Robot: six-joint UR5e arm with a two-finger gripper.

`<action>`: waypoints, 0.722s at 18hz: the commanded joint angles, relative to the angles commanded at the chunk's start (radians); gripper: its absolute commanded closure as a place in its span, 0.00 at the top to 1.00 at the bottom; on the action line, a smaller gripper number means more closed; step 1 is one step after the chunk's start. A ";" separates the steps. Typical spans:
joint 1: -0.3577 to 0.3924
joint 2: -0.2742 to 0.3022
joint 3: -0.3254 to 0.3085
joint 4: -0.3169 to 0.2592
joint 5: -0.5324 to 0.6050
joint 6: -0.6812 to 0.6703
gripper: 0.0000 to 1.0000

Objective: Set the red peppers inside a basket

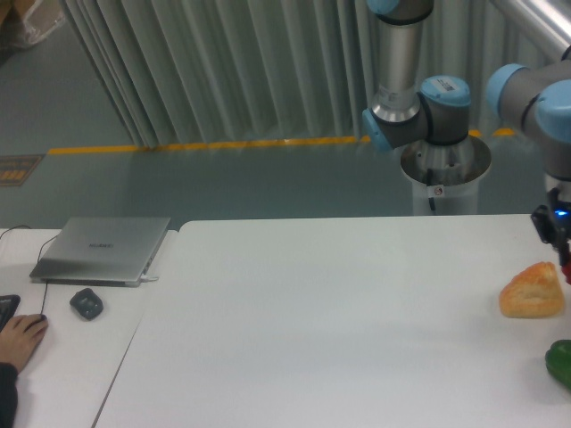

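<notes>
Hovering at the right frame edge, claw [562,239] mostly cut off above the white surface [339,321].
Showing only a dark claw body with a blue light and a sliver of red at the edge, possibly the red pepper [567,270]; opening and grip cannot be determined. Lying just below: tan bread wedge [533,291], green pepper [560,362] nearer the front. Resting far left: closed laptop [103,249], mouse [86,303].

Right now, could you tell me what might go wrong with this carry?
1. The gripper is mostly out of frame at the right edge, so its hold on the pepper can't be checked.
2. No basket is in view, so the drop spot is unconfirmed.
3. The bread lies just below the gripper; lowering here could bump it.
</notes>
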 joint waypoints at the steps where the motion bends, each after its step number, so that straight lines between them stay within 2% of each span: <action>1: 0.002 -0.012 0.017 0.010 0.000 0.014 0.33; 4: 0.003 -0.038 0.032 0.022 0.002 0.028 0.33; 13: 0.054 -0.152 0.141 0.074 0.002 0.037 0.33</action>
